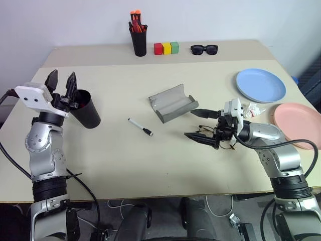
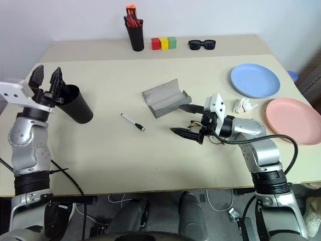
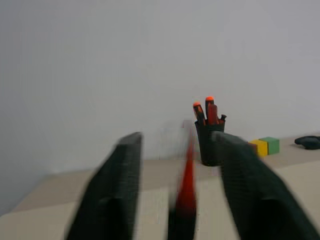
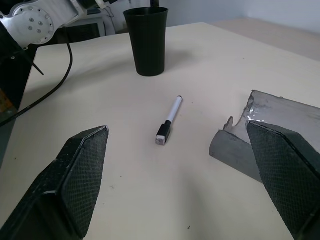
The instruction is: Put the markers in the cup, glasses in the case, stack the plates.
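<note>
A: Start at the left gripper (image 1: 62, 82). What's it doing?

B: It hangs just above the rim of the cup (image 1: 86, 114), jaws spread apart. In the left wrist view the red marker (image 3: 186, 187) sits blurred between the two black fingers (image 3: 112, 200), and I can't tell whether they touch it. I'd judge this is the drop: the marker is being let go into the cup.

A: How should that be done well?

B: Keep the gripper centred over the mouth of the cup, leave the jaws wide until the marker has slid in, then lift straight up so a finger doesn't catch the rim and tip it.

A: And the right gripper (image 2: 190, 122)?

B: Wide open, holding nothing, pointing across the table. The glasses (image 2: 206, 131) lie on the table right under it, partly hidden by its wrist.

A: Containers?

B: The case (image 1: 171, 103) lies open and empty, between the cup and the blue plate (image 1: 261, 84), with the glasses just in front of it. Whether the cup has anything inside, I can't see. The white marker (image 1: 140, 127) lies on the table between the cup and the case. The pink plate (image 1: 298, 123) lies beside the blue one, unstacked.
</note>
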Motion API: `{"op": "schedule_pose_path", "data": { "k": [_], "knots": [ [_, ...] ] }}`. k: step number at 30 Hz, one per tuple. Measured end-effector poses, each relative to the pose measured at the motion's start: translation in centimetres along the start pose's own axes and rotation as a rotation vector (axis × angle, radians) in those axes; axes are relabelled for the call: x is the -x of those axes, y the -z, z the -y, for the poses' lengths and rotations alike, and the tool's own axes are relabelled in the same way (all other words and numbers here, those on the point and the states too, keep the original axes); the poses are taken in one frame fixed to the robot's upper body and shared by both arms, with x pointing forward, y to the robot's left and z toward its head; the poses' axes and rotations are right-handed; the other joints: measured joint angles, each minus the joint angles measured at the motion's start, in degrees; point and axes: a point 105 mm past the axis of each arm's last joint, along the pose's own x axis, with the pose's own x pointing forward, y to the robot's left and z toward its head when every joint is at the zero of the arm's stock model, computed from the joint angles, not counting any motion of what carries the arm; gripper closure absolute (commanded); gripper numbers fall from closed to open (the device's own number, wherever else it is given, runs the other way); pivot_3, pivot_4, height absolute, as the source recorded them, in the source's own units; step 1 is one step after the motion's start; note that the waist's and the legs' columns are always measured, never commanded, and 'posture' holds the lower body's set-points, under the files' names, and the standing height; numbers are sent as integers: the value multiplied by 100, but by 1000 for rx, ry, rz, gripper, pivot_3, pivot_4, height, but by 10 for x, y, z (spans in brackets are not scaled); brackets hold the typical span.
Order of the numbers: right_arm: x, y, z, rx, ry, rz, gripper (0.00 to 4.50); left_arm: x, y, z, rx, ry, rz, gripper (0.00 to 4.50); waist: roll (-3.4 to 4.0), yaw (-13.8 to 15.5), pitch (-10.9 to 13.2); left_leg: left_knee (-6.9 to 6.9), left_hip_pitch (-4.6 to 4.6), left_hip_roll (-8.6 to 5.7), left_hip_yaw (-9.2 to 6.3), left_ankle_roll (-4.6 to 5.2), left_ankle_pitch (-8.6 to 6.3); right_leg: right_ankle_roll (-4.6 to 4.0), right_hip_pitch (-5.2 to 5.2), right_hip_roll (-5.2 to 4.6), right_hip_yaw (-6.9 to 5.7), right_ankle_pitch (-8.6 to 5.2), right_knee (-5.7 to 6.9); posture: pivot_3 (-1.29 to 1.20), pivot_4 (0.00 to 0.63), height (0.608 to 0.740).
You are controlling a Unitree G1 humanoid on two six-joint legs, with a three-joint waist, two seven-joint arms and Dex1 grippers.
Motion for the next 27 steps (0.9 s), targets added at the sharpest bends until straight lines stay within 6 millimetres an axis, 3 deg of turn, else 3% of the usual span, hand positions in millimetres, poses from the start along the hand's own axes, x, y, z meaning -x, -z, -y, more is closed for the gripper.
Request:
{"op": "schedule_pose_path", "data": {
  "k": [1, 5, 7, 12, 15, 22, 27],
  "knots": [
    [0, 0, 0, 1, 1, 0, 0, 0, 0, 0, 1, 2, 0, 27, 0, 2, 0, 0, 0, 0, 0, 0, 0, 0, 0, 0, 0, 0, 0, 0, 150, 740],
    [0, 0, 0, 6, 3, 0, 0, -1, -1, 5, 6, 20, -2, 27, 0, 3, 0, 0, -1, 0, 0, 0, 0, 0, 0, 0, 0, 0, 0, 0, 150, 740],
    [0, 0, 1, 9, 6, -4, 0, -4, -5, 16, 24, 79, -2, 27, 0, 4, 0, 0, -2, 0, 0, 0, 0, 0, 0, 0, 0, 0, 0, 0, 150, 740],
    [0, 1, 1, 13, 7, -9, 0, -7, -26, 74, 131, 402, -42, 27, 0, -2, 0, 1, -3, 0, 0, 2, -1, 0, 0, 0, 0, 0, 1, 0, 150, 740],
    [0, 1, 1, 12, 4, -10, 0, 1, -30, 111, 125, 630, -118, 27, 1, -23, 0, 1, 0, 0, 1, 2, -1, 0, 0, 1, 1, -1, 5, 0, 150, 740],
    [6, 5, -1, -13, -12, -26, 0, 25, -4, 163, 61, 1078, -273, 27, 1, -41, 0, 1, 0, 0, 5, 3, -1, -1, 0, 3, 2, -1, 4, 0, 150, 740],
    [23, 11, 2, -28, 24, -73, 0, 21, 32, 153, -4, 1214, -360, 27, 1, -23, 0, 1, -1, 0, 6, 3, 0, -1, 0, 3, 1, 0, 2, 0, 150, 740]
  ]
}}
